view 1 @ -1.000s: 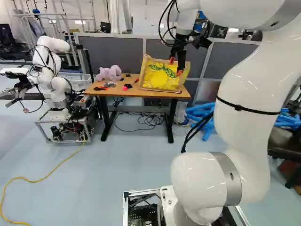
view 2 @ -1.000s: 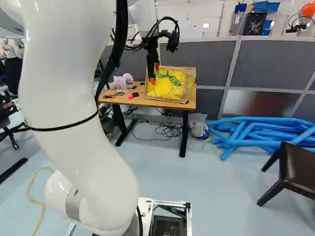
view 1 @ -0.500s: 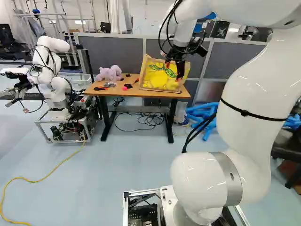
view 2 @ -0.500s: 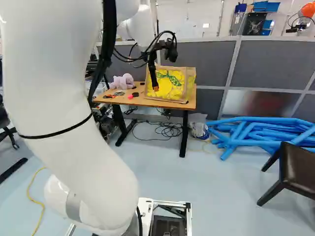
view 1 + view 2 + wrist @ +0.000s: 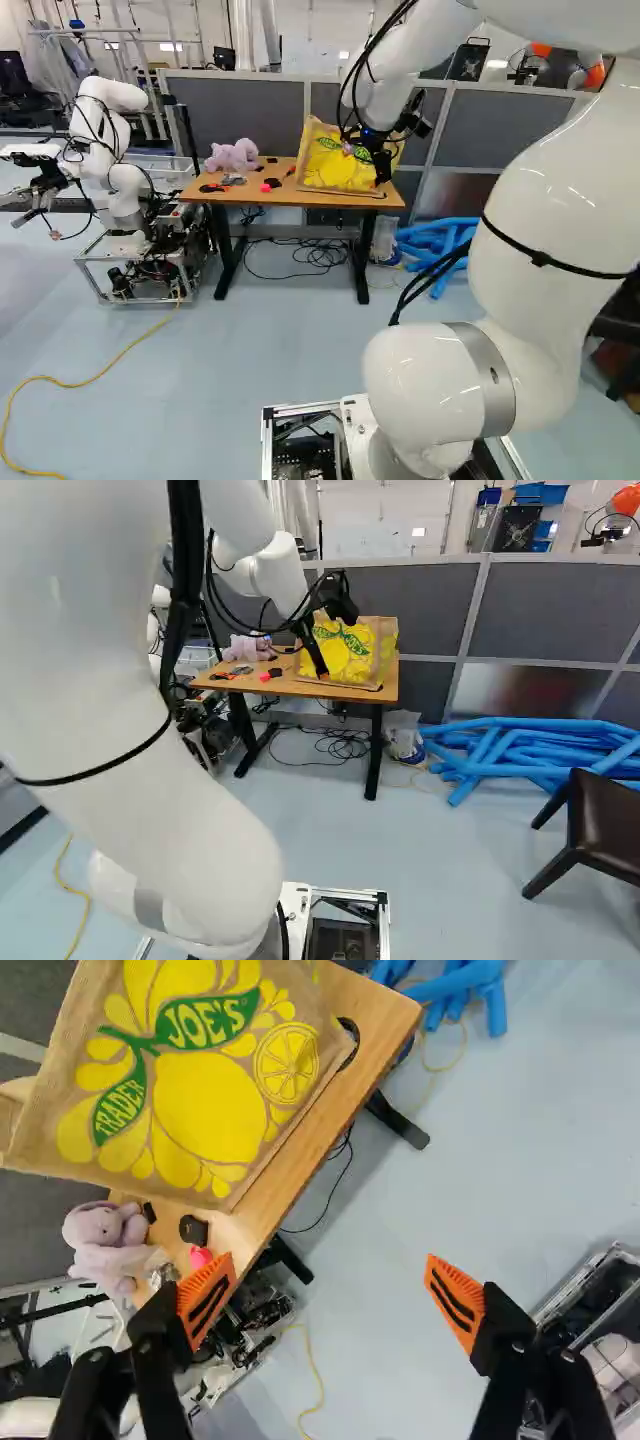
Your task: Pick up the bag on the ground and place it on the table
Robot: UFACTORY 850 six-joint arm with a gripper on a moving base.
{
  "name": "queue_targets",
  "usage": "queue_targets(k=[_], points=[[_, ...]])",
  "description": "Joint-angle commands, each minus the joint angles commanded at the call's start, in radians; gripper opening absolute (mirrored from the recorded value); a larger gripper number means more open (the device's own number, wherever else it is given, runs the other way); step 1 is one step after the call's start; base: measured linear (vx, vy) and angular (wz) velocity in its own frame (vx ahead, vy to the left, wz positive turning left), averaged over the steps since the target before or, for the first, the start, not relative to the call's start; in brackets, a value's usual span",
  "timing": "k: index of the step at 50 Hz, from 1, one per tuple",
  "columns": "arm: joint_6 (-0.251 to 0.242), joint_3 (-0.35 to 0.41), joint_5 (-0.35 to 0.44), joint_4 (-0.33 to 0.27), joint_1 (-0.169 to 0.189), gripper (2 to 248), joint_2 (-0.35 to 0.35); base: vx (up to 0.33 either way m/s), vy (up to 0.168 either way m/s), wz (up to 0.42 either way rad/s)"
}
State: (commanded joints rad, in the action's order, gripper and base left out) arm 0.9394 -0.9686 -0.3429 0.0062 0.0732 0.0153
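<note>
Clearly, your bag (image 5: 332,168) stood on the table (image 5: 285,196) at twelve o'clock.
You had the gripper (image 5: 318,664) in front of it, fingers wide apart; a lilac plush toy (image 5: 233,156) sat toward eleven o'clock.

wrist view: bag (image 5: 210,1100) cut off | right base view: chair (image 5: 610,828), blue tubes (image 5: 520,723) cut off

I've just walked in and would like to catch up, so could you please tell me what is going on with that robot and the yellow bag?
The white arm has the job of getting the bag from the ground onto the table. The bag is standing on the table, near a plush toy. The gripper is open and holds nothing, so the placing looks done.
</note>
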Motion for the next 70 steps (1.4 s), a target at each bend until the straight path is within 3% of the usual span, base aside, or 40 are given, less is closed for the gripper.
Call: queue_targets(k=[44, 70], points=[[-0.462, 0.433, 0.598, -0.003, -0.036, 247, -0.145, 0.000, 0.000, 0.000], [-0.667, 0.626, 0.864, -0.004, -0.052, 247, -0.209, 0.000, 0.000, 0.000]])
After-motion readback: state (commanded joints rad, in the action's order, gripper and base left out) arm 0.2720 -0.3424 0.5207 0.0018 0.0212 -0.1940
